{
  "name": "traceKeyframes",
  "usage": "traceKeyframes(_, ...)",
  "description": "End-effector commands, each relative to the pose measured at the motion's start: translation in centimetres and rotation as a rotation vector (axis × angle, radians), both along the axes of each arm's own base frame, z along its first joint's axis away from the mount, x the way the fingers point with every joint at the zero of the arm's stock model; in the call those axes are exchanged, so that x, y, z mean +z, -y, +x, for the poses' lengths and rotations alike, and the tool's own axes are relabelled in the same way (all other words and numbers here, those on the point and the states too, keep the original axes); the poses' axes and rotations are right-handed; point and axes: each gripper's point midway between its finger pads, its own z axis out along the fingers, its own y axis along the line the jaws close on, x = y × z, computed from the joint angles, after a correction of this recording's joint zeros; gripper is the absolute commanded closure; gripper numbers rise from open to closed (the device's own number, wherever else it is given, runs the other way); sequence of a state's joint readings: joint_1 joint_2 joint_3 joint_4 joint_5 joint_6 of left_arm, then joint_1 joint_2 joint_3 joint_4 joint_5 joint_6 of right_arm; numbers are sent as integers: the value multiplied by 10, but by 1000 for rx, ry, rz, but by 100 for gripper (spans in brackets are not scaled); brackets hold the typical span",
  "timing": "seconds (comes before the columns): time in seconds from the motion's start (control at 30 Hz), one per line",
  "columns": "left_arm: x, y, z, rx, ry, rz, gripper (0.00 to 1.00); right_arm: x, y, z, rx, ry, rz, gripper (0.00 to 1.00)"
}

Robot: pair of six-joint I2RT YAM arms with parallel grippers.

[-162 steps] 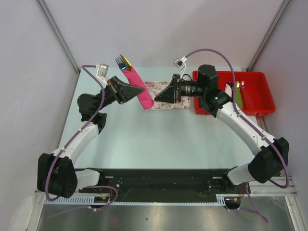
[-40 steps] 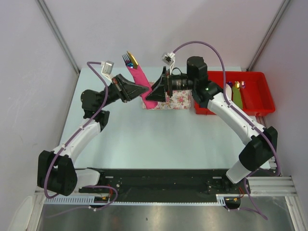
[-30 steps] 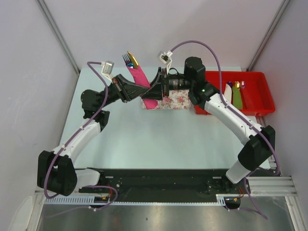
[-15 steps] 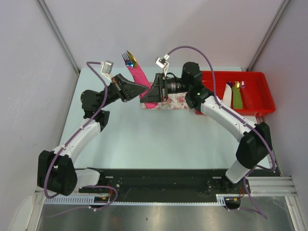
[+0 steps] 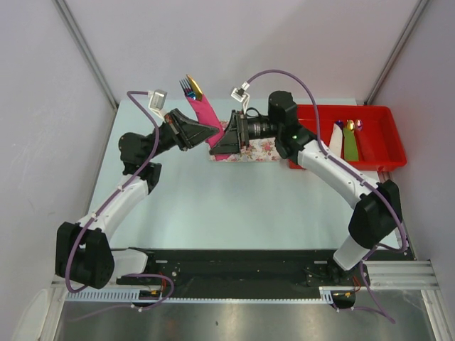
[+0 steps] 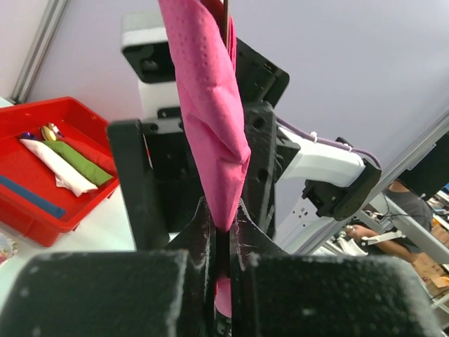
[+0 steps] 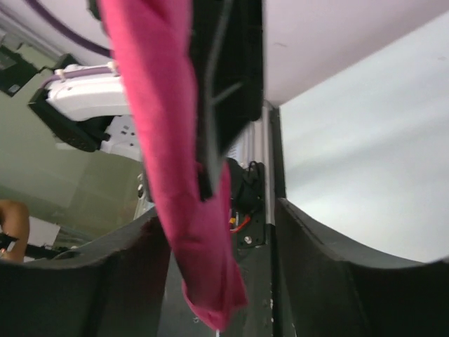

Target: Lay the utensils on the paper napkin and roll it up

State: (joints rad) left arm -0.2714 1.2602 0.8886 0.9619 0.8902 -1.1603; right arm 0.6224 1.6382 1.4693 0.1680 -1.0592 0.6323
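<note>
So the big change over the last few seconds: the right pincer (image 5: 217, 146) isn't parked over the floral tray (image 5: 264, 151) anymore. It's swung across to the left and now sits right at the lower end of the rolled-up paper napkin (image 5: 206, 114). The roll itself has barely shifted in the last second. It's up in the air above the back of the worktop (image 5: 213, 206), tilted, with the blue fork (image 5: 185, 87) and the gold knife (image 5: 193, 89) poking out of the top end. The left pincer (image 6: 223, 235) is clamped tight on the roll, and its own wrist view shows the pink paper squeezed between its fingers. The right one has its fingers apart, one on each side of the napkin's bottom tail, not pinching it as far as I can tell. My read is the rolling's basically done and this is a handover or a tidy-up of the loose end, probably on the way to the red bin (image 5: 380, 145), where other bundles (image 5: 345, 142) already lie. The risk is the cutlery sliding out if the left lets go too early.
</note>
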Motion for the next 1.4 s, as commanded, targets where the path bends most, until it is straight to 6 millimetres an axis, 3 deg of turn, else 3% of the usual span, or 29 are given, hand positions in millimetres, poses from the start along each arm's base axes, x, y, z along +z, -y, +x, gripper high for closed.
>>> traceKeyframes(0.0,23,-7,-9,32,135,-23,100,29,21,22,-113,108,4,35)
traceKeyframes(0.23,24,-5,-8,27,135,-29,100,42,28,24,-141,128,25,34)
traceKeyframes(0.7,23,-1,-6,18,121,-34,100,50,10,12,-73,118,68,37)
traceKeyframes(0.87,24,-1,-4,20,125,-37,100,43,9,11,-62,103,52,59)
traceKeyframes(1.07,26,-1,-3,24,136,-41,100,32,9,11,-64,84,19,95)
traceKeyframes(1.13,24,0,-2,21,134,-36,100,27,10,17,-86,78,2,100)
traceKeyframes(1.23,21,1,1,19,127,-17,86,23,17,30,-129,52,-7,100)
traceKeyframes(1.37,14,0,6,44,117,16,44,27,35,54,-192,49,5,100)
